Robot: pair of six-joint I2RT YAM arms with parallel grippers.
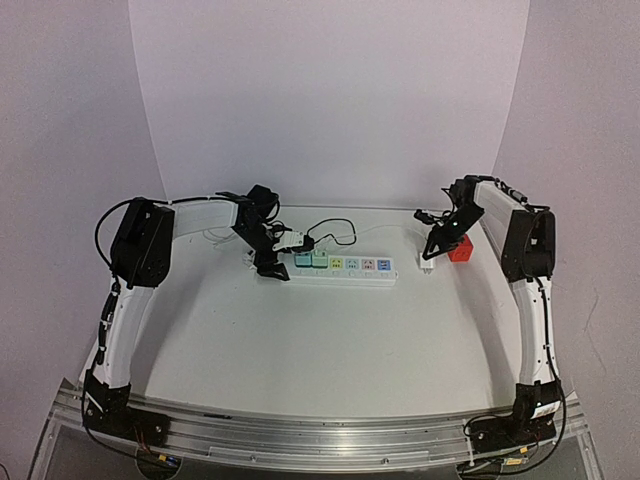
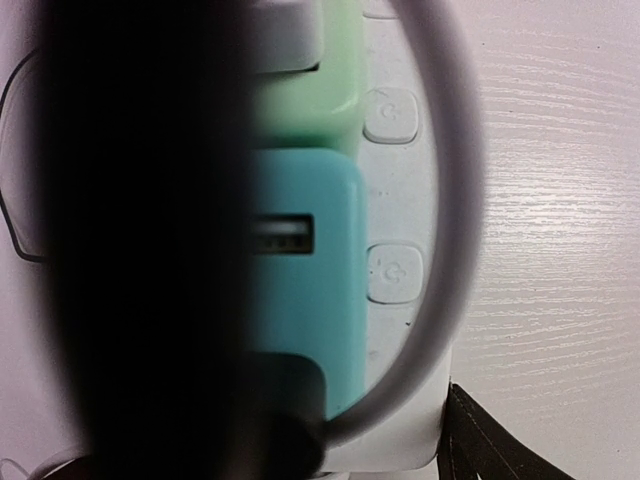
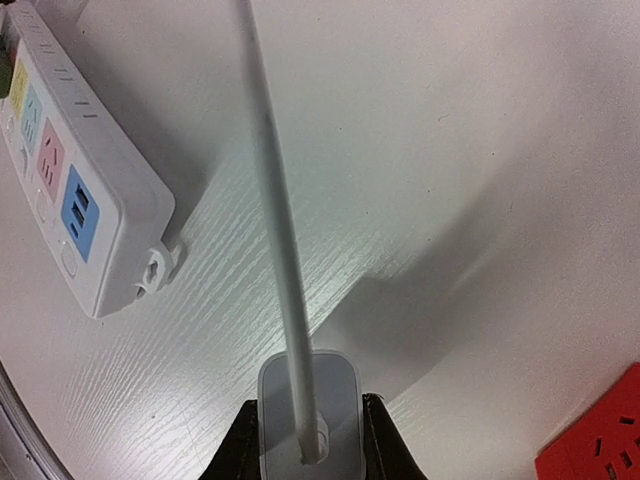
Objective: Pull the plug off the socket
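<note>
Two power-symbol buttons mark the socket; right pincer clamps a white plug.

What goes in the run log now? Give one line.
right jaws: shut on white plug, apart from socket | left jaws: over socket's left end, grip unclear | teal adapter: on socket

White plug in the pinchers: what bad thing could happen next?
The right gripper is shut on the white plug, and its cord runs off straight. A harder pull might yank whatever is on the far end, over by the power strip. The red block lies close beside the plug, so a sideways swing could knock it. The power strip might slide if the cord drags against it.
</note>
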